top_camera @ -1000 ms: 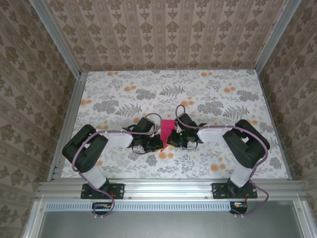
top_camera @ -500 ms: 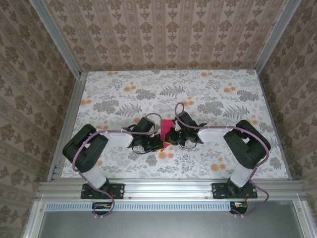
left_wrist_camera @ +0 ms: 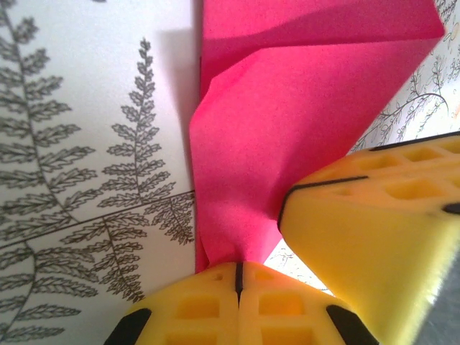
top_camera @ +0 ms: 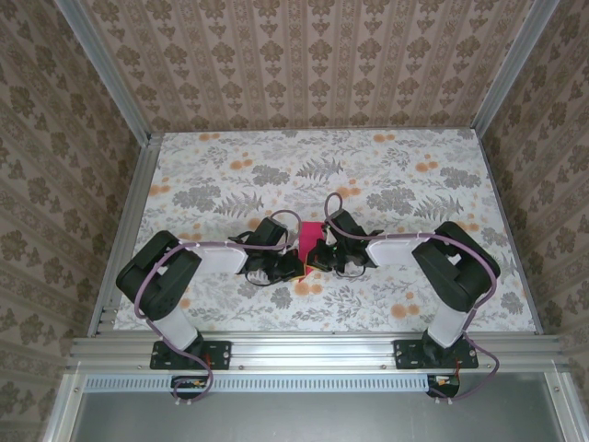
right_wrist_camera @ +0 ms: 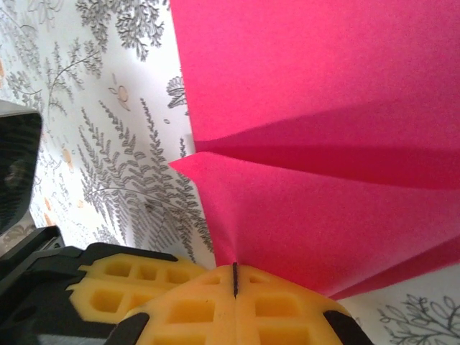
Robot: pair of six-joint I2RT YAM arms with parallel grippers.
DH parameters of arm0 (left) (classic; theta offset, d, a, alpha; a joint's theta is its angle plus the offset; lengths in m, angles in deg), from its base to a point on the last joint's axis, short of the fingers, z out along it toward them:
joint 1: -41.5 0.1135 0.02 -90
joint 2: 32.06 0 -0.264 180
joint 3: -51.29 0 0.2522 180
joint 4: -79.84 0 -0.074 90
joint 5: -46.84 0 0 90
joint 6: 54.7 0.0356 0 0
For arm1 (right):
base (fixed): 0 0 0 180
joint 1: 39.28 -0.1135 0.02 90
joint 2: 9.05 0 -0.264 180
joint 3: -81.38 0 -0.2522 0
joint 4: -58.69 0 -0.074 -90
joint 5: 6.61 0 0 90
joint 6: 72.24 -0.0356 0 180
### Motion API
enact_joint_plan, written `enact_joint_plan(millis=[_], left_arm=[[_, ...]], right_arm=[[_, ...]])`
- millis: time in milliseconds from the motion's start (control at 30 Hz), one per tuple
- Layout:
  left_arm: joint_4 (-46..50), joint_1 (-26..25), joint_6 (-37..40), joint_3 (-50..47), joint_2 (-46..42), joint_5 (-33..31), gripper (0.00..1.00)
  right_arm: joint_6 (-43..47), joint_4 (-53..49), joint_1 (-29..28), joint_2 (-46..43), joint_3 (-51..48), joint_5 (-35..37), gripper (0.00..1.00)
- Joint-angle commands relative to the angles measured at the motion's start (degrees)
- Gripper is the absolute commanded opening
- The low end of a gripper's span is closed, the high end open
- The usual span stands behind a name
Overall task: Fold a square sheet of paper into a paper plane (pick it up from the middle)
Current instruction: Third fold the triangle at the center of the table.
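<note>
Near table point(top_camera: 230, 184) centre | creased pink paper point(left_wrist_camera: 287, 144) | left pincer point(left_wrist_camera: 237, 274), right pincer point(right_wrist_camera: 235, 279) clamp it

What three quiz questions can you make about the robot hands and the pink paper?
1. True or false: the left gripper is wide open with nothing in it.
2. Pick one. The square sheet of paper is:
A. lying flat and untouched
B. creased, and pinched by the left gripper and the right gripper
C. crumpled into a ball
3. Fill the gap: besides its grey leaves, the tablecloth has ___ flowers.

Key
1. False. It is shut on the paper.
2. B
3. orange
</note>
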Motion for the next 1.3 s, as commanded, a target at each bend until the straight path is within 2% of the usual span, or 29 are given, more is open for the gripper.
enact_joint_plan(millis=[0,733,1267], left_arm=[[5.65,-0.17,0.29,-1.26,2.96,-3.72,0.05],[7.38,-0.17,0.65,-1.07,3.06,-3.79,0.05],[7.63,-0.17,0.96,-0.97,3.32,-3.06,0.05]], right_arm=[[0.88,-1.45,-0.25,1.52,-0.14,1.46,0.04],[1.01,-2.52,2.82,-0.11,-2.0,5.59,0.04],[4.94,-4.37,8.41,0.73,-0.02,4.49,0.04]])
